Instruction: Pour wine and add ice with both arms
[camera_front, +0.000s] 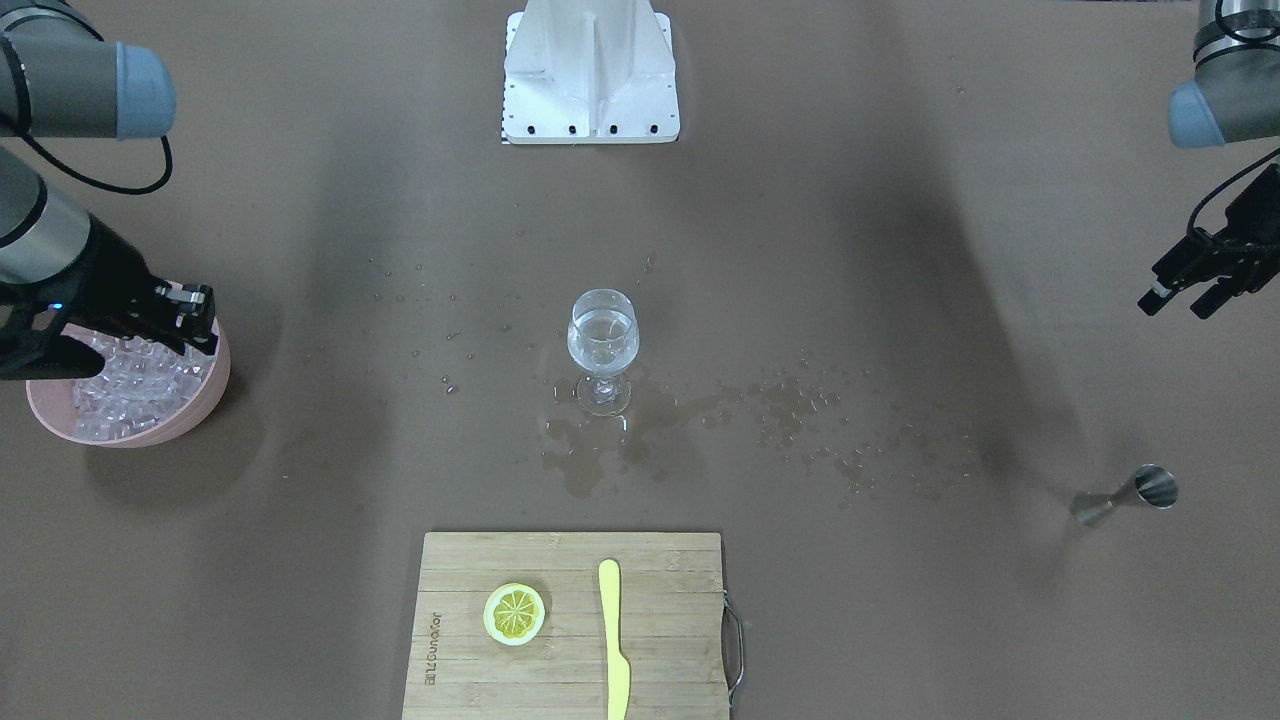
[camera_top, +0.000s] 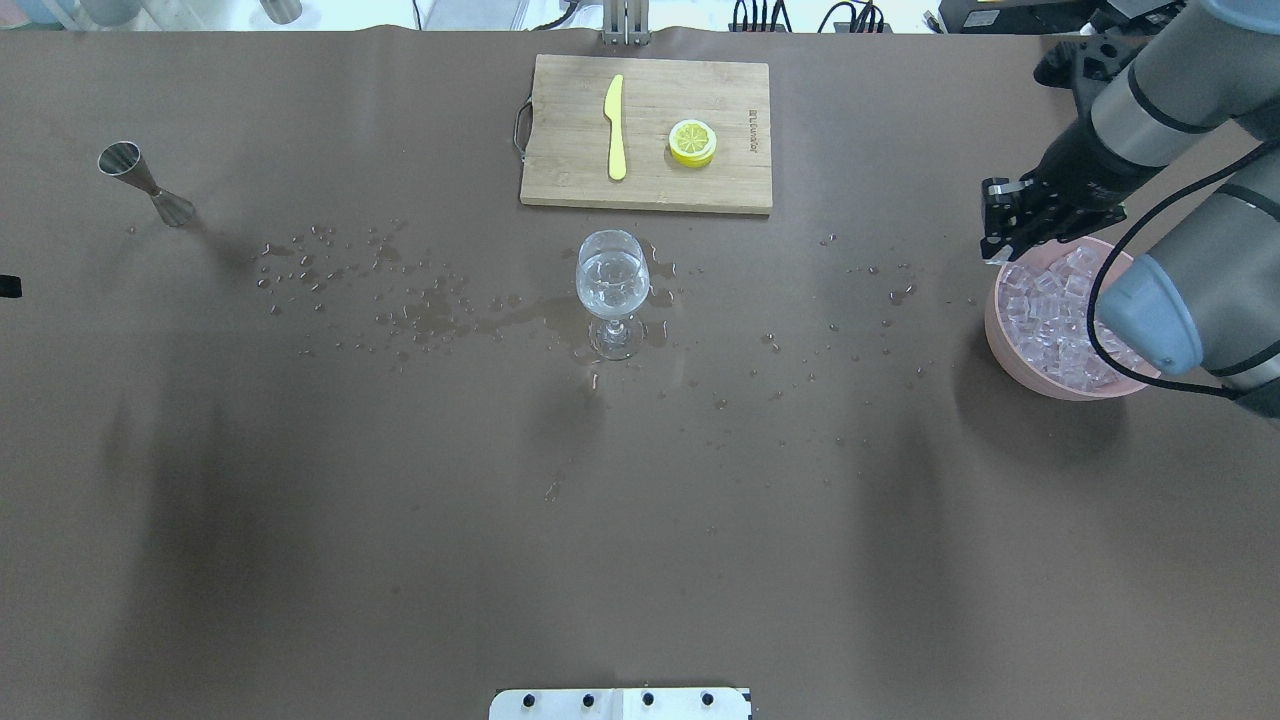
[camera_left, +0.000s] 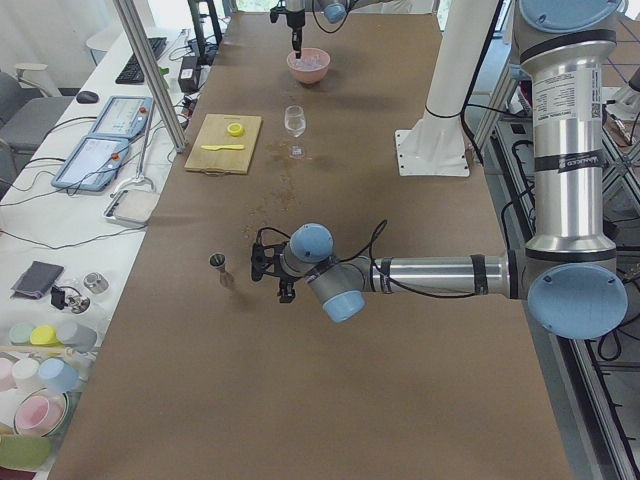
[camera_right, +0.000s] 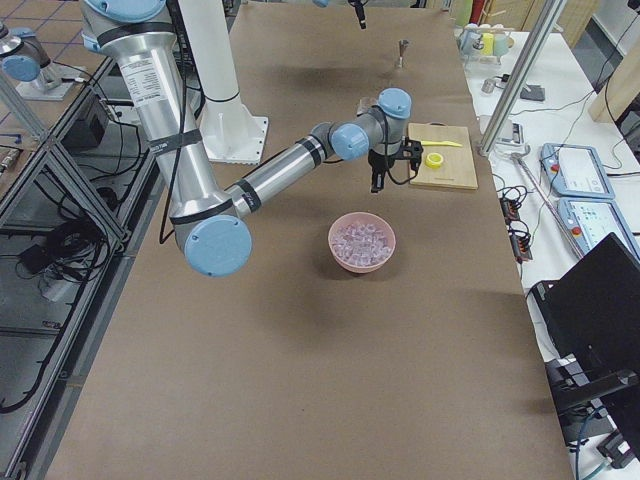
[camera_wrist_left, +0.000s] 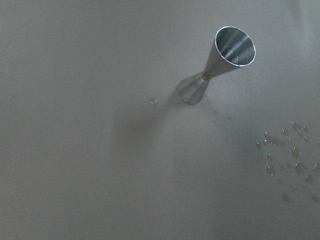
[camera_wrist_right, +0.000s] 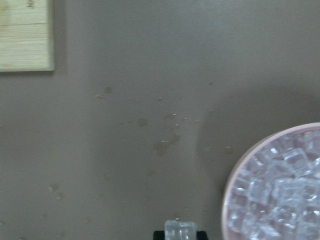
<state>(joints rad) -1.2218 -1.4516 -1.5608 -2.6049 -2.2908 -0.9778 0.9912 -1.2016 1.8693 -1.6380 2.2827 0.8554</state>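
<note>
The ice is heaped in a pink bowl at the table's end on my right; it also shows in the overhead view. My right gripper hangs over the bowl's rim, shut on one ice cube. A wine glass with clear liquid stands upright mid-table among puddles. A steel jigger stands upright on my left. My left gripper is open and empty, above the table and apart from the jigger.
A bamboo cutting board with a lemon slice and a yellow knife lies on the far side of the glass. The white stand is at my base. Droplets are scattered across the brown mat.
</note>
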